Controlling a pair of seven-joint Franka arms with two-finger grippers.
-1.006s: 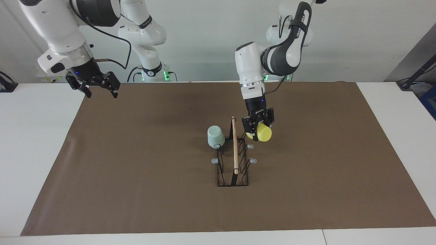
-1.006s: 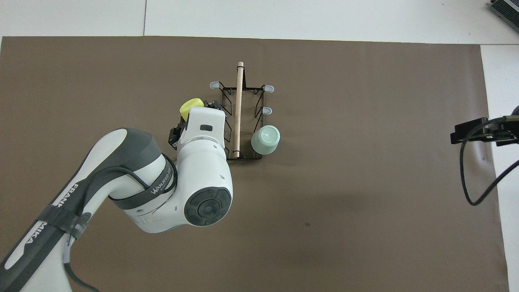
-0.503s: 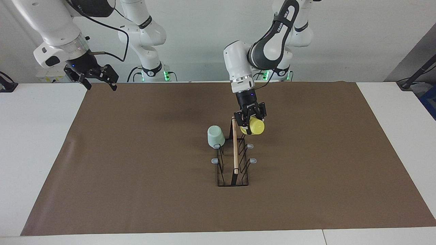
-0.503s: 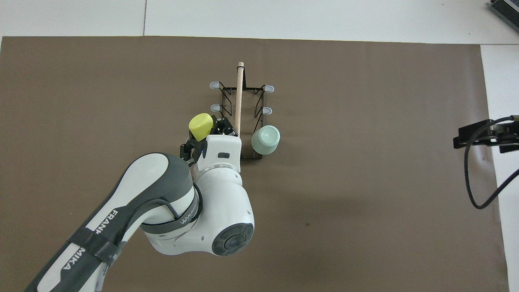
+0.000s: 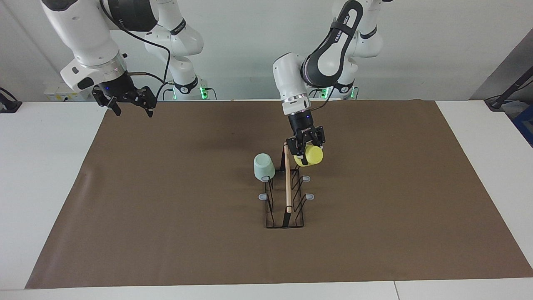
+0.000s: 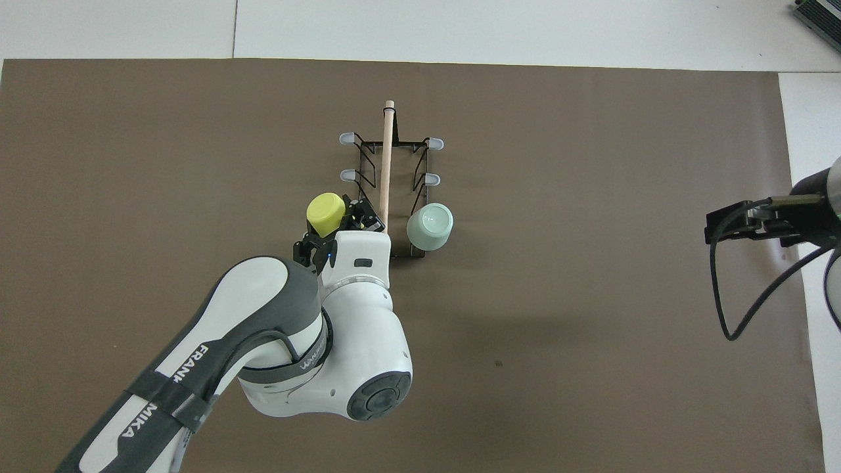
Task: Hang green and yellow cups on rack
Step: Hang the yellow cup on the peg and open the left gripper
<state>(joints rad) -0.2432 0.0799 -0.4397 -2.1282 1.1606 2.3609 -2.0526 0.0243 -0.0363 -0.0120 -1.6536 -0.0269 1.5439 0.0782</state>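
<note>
The pale mint green plastic cup (image 5: 264, 166) already hangs on the black wire rack (image 5: 285, 196); the left gripper (image 5: 307, 148), fingers clamped on the bright yellow plastic cup (image 5: 310, 155), must seat it, while the open right gripper (image 5: 130, 103) waits.

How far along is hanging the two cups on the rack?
Done: the pale mint green plastic cup hangs on the black wire rack. In hand: the left gripper holds the bright yellow plastic cup at the rack's nearest prong. Left: release it. The right gripper waits, open.
</note>
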